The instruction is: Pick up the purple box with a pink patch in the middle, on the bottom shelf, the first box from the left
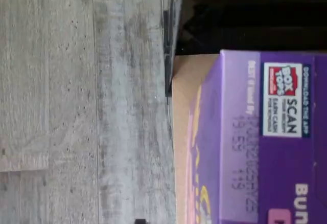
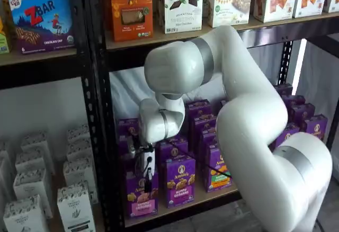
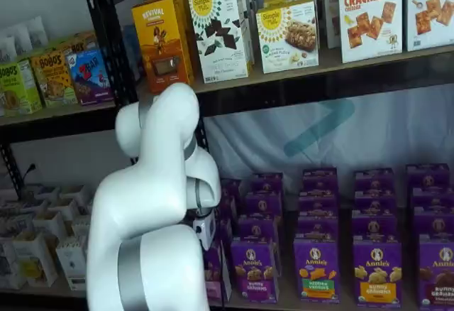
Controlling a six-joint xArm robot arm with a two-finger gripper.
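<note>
Purple box (image 2: pixel 141 196) on bottom shelf (image 2: pixel 212 196)

The purple box (image 1: pixel 265 147) under the jaws bore "BOX TOPS" and "SCAN"; a neighbouring carton (image 2: pixel 179 175) read "Annie's Bunny Grahams".

Wrist view, turned sideways: top panel of the purple box (image 1: pixel 276 147) bearing a Box Tops scan label (image 1: pixel 286 99). It stands on the bottom shelf (image 1: pixel 185 106). Grey wood-grain floor (image 1: pixel 82 101) lies beyond the board's edge.

Shop-like: shelves (image 3: pixel 298 77) w/ boxed snacks (image 3: pixel 369 13)
</note>
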